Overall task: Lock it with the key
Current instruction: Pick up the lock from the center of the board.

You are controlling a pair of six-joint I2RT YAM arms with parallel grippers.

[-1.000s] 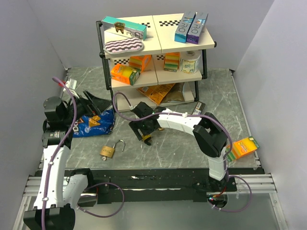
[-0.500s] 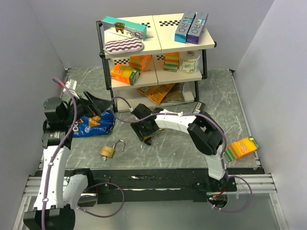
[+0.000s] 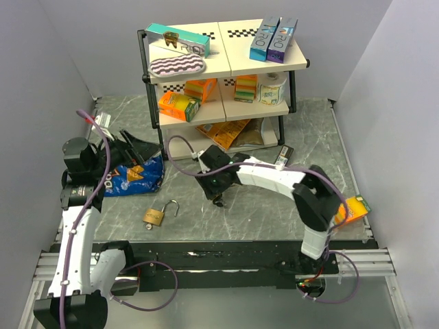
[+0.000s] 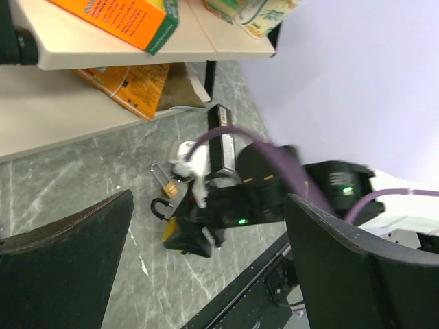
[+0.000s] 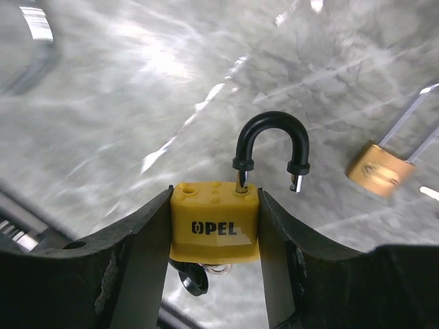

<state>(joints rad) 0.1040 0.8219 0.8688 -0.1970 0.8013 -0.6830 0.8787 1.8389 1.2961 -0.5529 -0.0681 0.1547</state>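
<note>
Swung rightward since the earlier frame, the right fingers point(image 5: 140, 267) clamp the flat sides of the yellow padlock point(image 5: 215, 223), likely rigid, heavy and slick, mid-way across the surface point(image 5: 103, 103); left fingers point(image 4: 62, 267) stand open.

Overhead view looks down; both wrist views face the yellow padlock point(image 5: 215, 223), right closest.

Glossy plastic-cased yellow padlock point(image 5: 214, 223), smooth black shackle point(image 5: 271, 133), metal brass padlock point(image 5: 379, 171), shiny marbled tabletop point(image 5: 137, 89)
</note>
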